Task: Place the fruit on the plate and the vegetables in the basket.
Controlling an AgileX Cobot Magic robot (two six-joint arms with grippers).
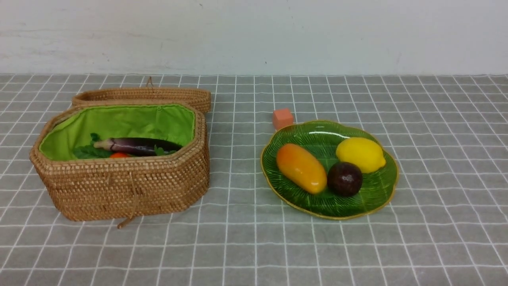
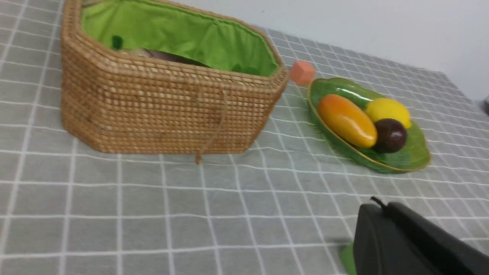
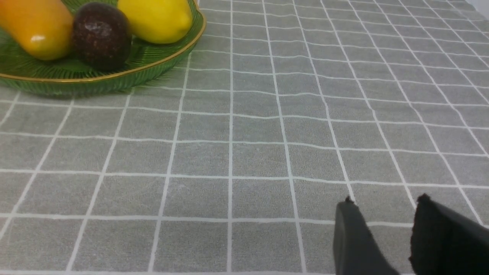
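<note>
On my left wrist feed: basket (image 2: 168, 114) open, green lining showing, a dark vegetable (image 2: 168, 57) barely visible inside. Just beyond the basket's far corner, an orange cube (image 2: 302, 72). Past the cube, the plate (image 2: 412, 160) carries the mango-like fruit (image 2: 347, 120), lemon (image 2: 387, 110) and dark round fruit (image 2: 390, 135), bunched together. Left gripper (image 2: 397, 236) is a black closed mass, nearer me than the plate, above the checked cloth (image 2: 153, 214).

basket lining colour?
Bright green fabric lining inside the tan woven basket; clearest in the front view.
</note>
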